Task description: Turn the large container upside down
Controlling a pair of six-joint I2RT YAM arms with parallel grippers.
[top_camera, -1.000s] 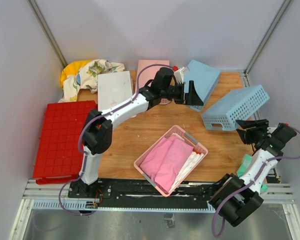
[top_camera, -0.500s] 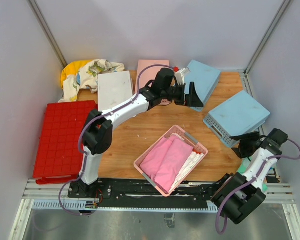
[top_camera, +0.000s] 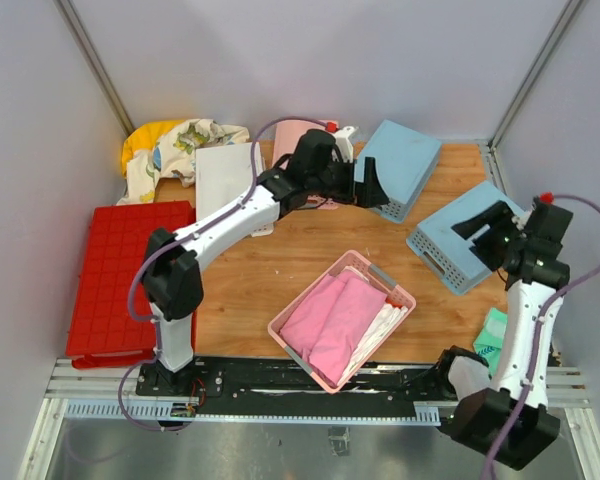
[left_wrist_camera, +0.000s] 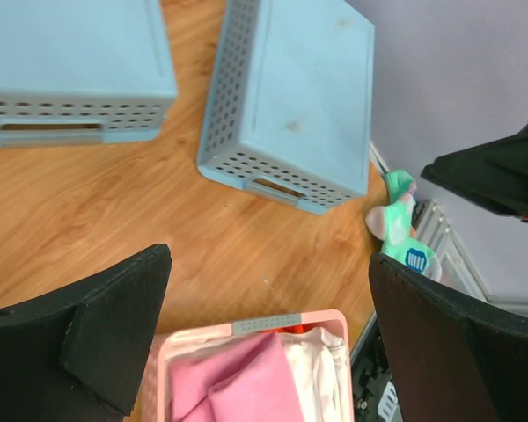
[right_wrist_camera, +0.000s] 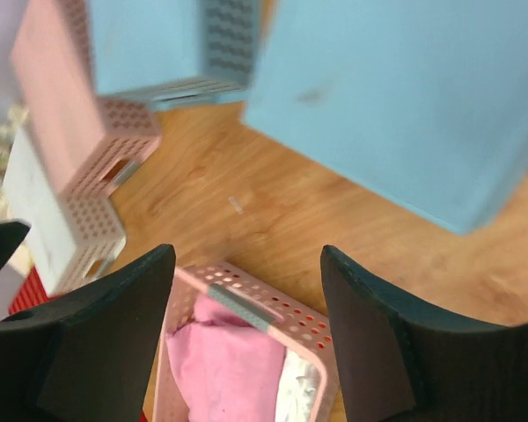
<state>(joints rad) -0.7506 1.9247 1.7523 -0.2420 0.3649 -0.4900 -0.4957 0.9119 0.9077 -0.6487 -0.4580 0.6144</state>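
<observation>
Smooth side up, the large container lies on the frame's right side; the left claw and right claw hang spread, empty.

No words or numbers can be read in any view. The green and pink toy has a blue tag with white marks on it, but they are too tiny to make out.

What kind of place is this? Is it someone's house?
Probably a robot practice booth, not a house: two robot arms bolted to a wooden table, plain walls all round, plastic baskets laid out.
</observation>
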